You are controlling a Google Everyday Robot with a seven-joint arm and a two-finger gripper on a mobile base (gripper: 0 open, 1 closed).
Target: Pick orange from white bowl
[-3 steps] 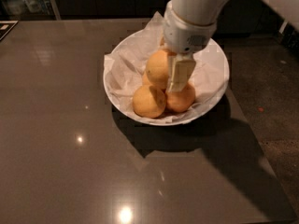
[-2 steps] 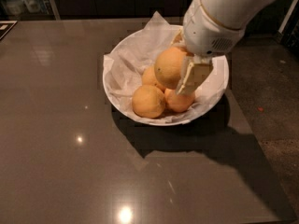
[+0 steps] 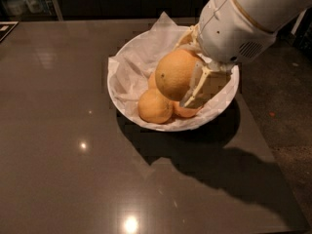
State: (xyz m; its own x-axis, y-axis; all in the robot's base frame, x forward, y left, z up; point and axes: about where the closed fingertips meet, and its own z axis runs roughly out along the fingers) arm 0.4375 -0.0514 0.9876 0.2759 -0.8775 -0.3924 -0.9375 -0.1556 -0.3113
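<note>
The pincer [image 3: 196, 86] pinches the orange [image 3: 174, 75], one finger flat against its right flank. It holds the fruit raised, apparently to clear the pile. Just beneath sits the bowl [image 3: 214, 108], its paper [image 3: 131, 72] cradling three smaller oranges [image 3: 155, 106]. Below lies the dark surface [image 3: 73, 155].

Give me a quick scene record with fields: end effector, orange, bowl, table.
end effector: over the white bowl, shut on the orange
orange: held higher than the other oranges
other oranges: at least two, lying in the bowl
white bowl: lined with paper, on the dark table
</note>
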